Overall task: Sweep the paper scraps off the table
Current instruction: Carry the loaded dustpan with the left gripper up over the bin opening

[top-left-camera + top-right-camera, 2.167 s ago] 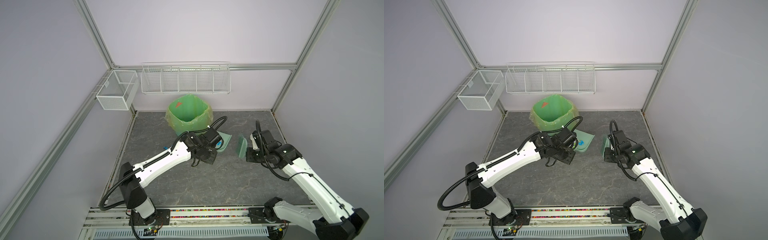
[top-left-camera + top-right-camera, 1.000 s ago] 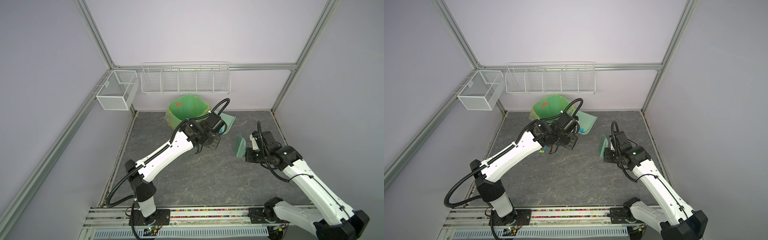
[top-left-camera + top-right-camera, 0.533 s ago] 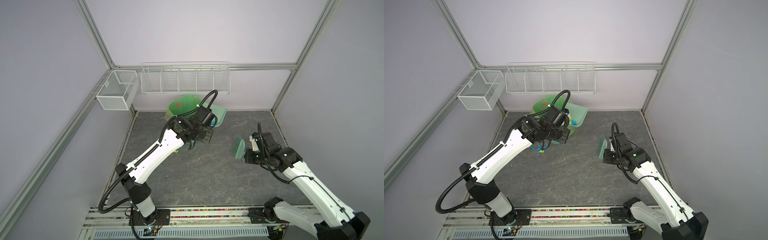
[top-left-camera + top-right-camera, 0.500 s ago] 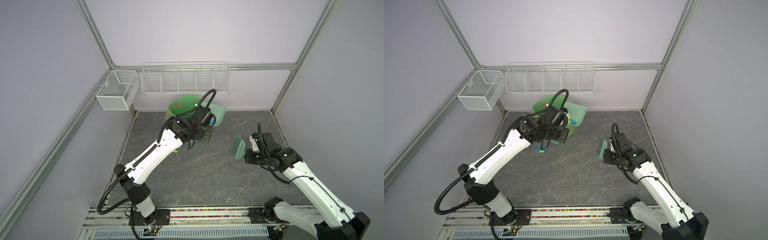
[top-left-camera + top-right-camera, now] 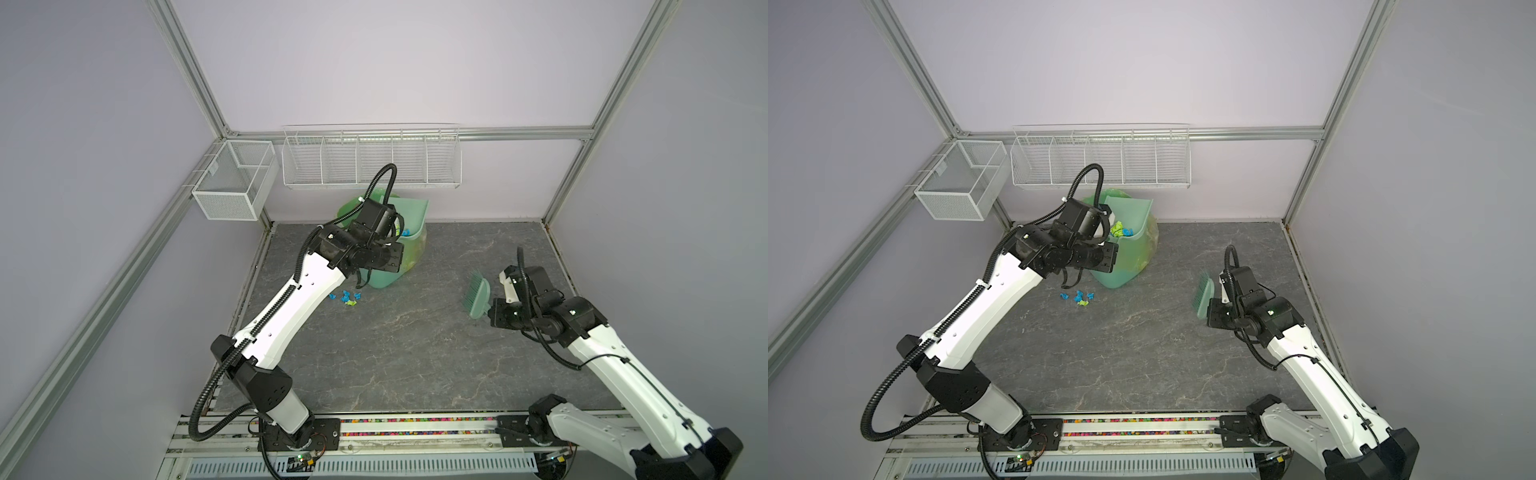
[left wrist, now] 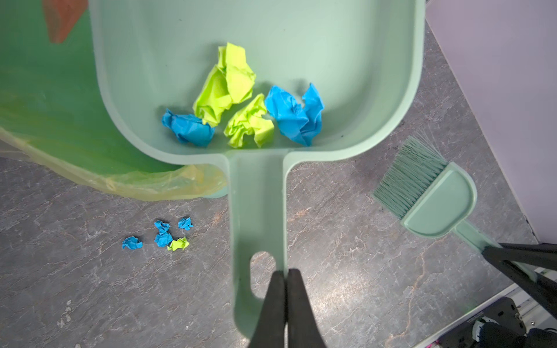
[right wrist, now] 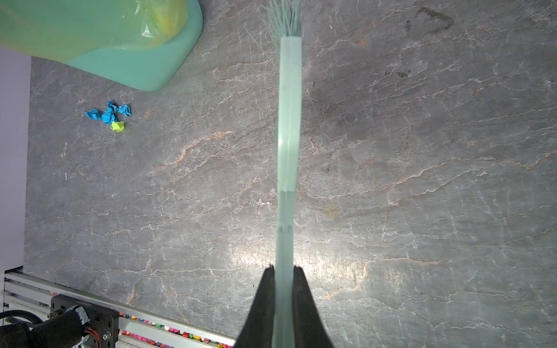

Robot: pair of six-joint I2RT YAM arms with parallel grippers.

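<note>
From my station the table [image 5: 395, 353] fills both top views, dark grey and veined. Taking the far wall as 12 o'clock, the green lined bin [image 5: 384, 278] stands at about 12, close to that wall. The left gripper [image 6: 285, 272] is clamped on the handle of the pale green dustpan [image 6: 301, 60], holding it raised with its pan partly over the bin's mouth. At about 3 o'clock the right gripper [image 7: 283, 268] pinches the handle of the brush [image 5: 477, 297], which is off the surface, its bristles aimed left. Two lime and two blue wads [image 6: 241, 102] lie in the pan against the wall at its handle end. The paper scraps [image 5: 1079, 297] left on the table form a small cluster, mostly blue with one lime, at about 11 o'clock, just at 7 o'clock from the bin's base.
</note>
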